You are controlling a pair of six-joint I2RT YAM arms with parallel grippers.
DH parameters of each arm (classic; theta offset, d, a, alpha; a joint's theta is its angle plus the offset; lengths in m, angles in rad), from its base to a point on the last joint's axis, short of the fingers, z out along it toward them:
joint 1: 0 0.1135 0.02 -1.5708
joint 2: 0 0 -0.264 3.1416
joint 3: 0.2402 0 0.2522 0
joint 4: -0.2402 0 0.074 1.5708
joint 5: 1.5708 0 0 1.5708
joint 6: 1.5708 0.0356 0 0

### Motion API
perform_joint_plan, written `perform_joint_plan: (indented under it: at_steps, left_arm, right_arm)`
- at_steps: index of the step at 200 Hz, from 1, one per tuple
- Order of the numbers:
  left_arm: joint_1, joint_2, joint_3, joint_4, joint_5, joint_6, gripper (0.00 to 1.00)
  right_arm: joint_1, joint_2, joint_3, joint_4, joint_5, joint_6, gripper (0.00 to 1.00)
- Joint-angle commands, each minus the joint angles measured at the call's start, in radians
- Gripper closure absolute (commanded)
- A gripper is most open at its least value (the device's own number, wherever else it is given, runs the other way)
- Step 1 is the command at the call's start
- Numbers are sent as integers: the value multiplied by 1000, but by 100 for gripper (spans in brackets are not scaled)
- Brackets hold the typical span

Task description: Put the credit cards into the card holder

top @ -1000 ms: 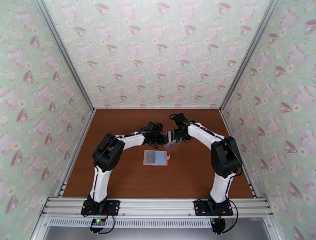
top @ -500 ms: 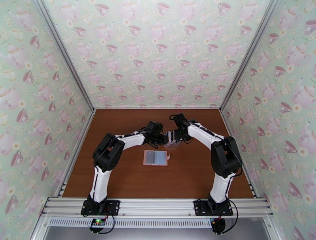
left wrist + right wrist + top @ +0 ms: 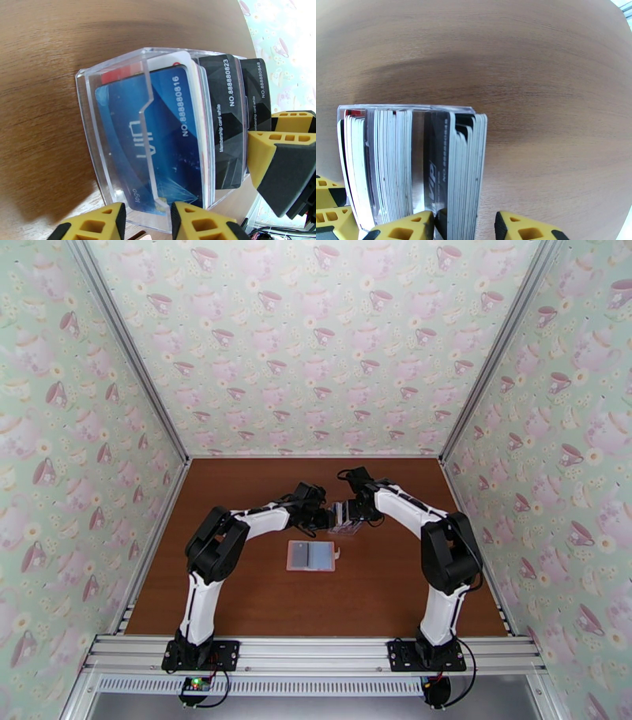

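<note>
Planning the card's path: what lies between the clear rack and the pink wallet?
Only bare brown tabletop, seen in the top view, separates the rack from the wallet.

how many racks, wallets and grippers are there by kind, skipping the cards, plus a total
clear card rack: 1
pink wallet: 1
grippers: 2 (left gripper, right gripper)
total: 4

The brown wood-grain tabletop [image 3: 261, 595] carries two things near its middle. A pink card holder [image 3: 311, 555] lies open and flat, its pale blue-grey inside facing up. Just behind it, not touching, stands a clear plastic card rack [image 3: 345, 523].
</note>
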Motion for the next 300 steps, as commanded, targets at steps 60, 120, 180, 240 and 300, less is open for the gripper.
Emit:
perform_joint_plan:
  at_steps: [60, 120, 180, 240, 300]
  left_arm:
    - [9, 3, 5, -38, -17, -1, 64]
    - [9, 5, 11, -35, -16, -4, 64]
    - [8, 9, 13, -33, -11, -6, 64]
    - [9, 13, 11, -30, -7, -8, 64]
    - [8, 8, 10, -27, -7, -13, 64]
  right_arm:
    - [-18, -13, 40, -47, 51, -16, 54]
    - [-18, -25, 54, -60, 54, -17, 56]
    - [-18, -22, 72, -62, 28, -18, 57]
    - [-25, 12, 108, -35, -36, 0, 52]
    - [-60, 103, 192, -40, -59, 1, 52]
